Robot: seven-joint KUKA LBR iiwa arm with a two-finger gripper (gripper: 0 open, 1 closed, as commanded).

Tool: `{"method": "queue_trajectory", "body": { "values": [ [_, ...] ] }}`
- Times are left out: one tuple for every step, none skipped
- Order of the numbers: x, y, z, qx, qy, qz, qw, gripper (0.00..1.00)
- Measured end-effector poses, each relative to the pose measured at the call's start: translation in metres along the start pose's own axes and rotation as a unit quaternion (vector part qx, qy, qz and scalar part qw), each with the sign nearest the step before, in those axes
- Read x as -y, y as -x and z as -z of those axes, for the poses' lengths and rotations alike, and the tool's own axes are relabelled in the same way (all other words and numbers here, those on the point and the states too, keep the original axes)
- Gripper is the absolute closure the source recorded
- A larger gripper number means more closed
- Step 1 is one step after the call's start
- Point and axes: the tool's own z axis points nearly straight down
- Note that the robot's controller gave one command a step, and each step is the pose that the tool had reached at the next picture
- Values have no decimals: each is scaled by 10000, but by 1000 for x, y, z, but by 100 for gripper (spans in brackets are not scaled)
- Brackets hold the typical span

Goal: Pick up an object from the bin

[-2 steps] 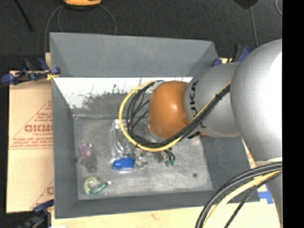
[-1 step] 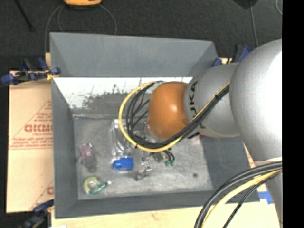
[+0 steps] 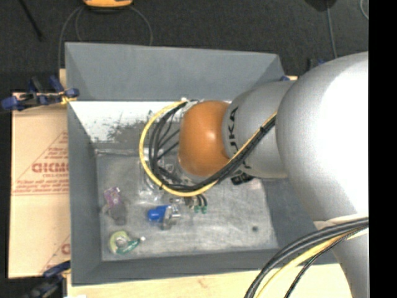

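Roll (image 3: 121,241) in bin's (image 3: 186,73) near-left corner

- My arm (image 3: 298,135) comes in from 3 o'clock, its orange cover (image 3: 201,138) over the middle of the grey bin (image 3: 84,185).
- My claw (image 3: 169,213) sits low by the floor, with a small blue piece (image 3: 156,215) just beside it at 7 o'clock.
- Farther off at 9 o'clock lies a purple-tinted clear piece (image 3: 112,197).
- At 8 o'clock lies a pale green ring (image 3: 119,241).
- A small green bit (image 3: 200,209) lies near at 3 o'clock.
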Motion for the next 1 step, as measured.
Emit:
{"method": "queue_trajectory", "body": {
  "values": [
    [-1, 1, 3, 34, 8, 8, 10000, 100]
  ]
}}
